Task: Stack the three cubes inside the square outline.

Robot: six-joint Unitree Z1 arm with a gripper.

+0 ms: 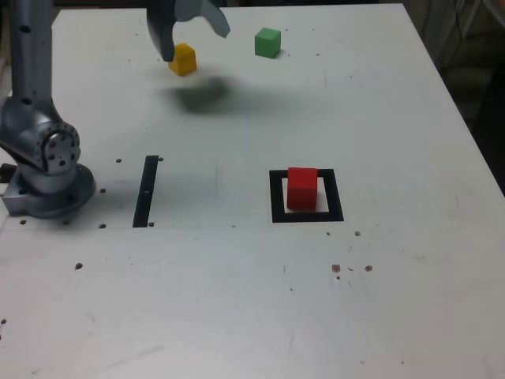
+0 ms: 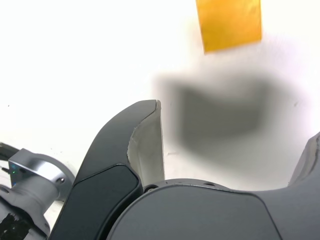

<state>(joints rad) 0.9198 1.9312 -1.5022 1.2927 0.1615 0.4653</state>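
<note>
The red cube stands inside the square outline, right of the table's middle in the exterior view. At the far side sit the yellow cube and, to its right and apart from it, the green cube. My gripper hangs open above the table, just over and beside the yellow cube, with one dark finger close to the cube's left face; I cannot tell whether it touches. In the wrist view the yellow cube lies ahead of the open gripper, above the gripper's shadow. Nothing is held.
A thin black strip lies on the white table left of the outline. The arm's grey base stands at the exterior view's left edge. The table's right edge borders dark clutter. Small dark specks dot the surface.
</note>
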